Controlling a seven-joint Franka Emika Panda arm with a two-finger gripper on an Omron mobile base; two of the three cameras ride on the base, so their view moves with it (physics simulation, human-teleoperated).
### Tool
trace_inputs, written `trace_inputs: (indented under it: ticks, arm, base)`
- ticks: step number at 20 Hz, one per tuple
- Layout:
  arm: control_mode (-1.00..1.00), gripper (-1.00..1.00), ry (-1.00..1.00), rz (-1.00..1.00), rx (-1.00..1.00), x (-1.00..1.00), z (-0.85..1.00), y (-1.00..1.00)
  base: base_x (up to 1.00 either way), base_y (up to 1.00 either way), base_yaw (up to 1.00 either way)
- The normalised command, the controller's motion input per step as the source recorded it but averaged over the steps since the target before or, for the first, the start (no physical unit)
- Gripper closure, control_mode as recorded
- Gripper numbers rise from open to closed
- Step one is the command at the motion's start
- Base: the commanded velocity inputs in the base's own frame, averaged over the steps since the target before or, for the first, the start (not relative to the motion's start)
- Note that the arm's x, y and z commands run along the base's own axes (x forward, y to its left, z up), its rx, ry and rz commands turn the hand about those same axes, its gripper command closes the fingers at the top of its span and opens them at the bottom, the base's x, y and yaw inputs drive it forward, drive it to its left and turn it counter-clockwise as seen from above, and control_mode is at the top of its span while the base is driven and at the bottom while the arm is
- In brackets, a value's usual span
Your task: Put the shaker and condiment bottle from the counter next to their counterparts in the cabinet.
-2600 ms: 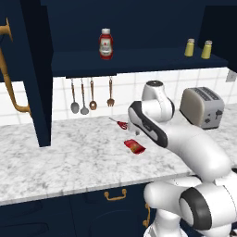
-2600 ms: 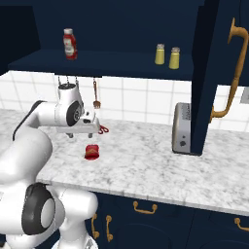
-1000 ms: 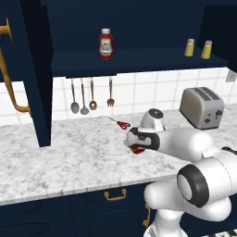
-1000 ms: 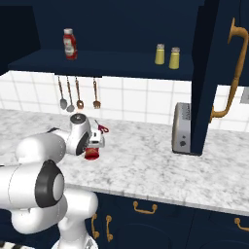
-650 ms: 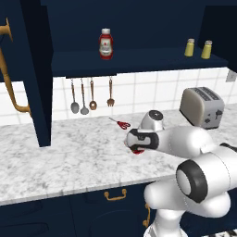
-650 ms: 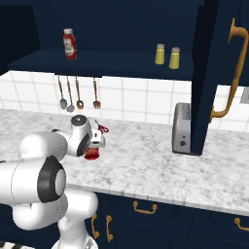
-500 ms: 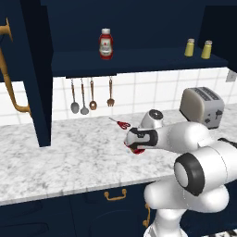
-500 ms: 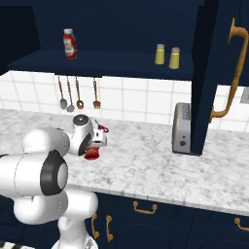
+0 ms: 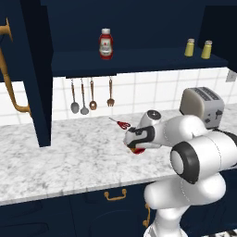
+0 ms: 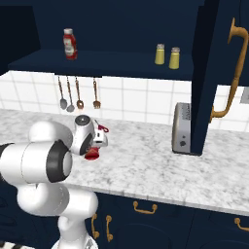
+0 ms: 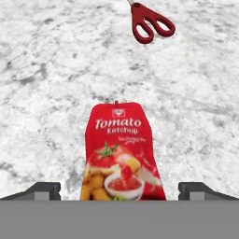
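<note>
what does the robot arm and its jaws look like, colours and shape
The arm is glossy white, built of rounded, bulbous segments with dark grey to black rings and caps at the joints. The hand has a white shell with a dark face. The gripper ends in two small, dark grey, blocky fingertips. No cables or markings are visible.

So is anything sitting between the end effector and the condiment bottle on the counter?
Nothing visible. The end effector is open, straddling the condiment bottle, which lies flat on the counter. The scissors lie beyond it, clear of the fingers.
</note>
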Motion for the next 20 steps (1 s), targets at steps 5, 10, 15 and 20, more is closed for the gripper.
trace_inputs:
  ticks: [5,10,15,20]
  arm:
    - [-1.0,-1.0,0.0,0.0,0.0,0.02,-0.1,0.03]
    - [-1.0,-1.0,0.0,0.0,0.0,0.0,-0.1,0.0]
    - [-1.0,-1.0,0.0,0.0,0.0,0.0,-0.13,0.0]
    - [-1.0,-1.0,0.0,0.0,0.0,0.02,-0.15,0.0]
  base:
    - [0.0,0.0,0.0]
    - [0.0,0.0,0.0]
    - [0.0,0.0,0.0]
    - [0.0,0.0,0.0]
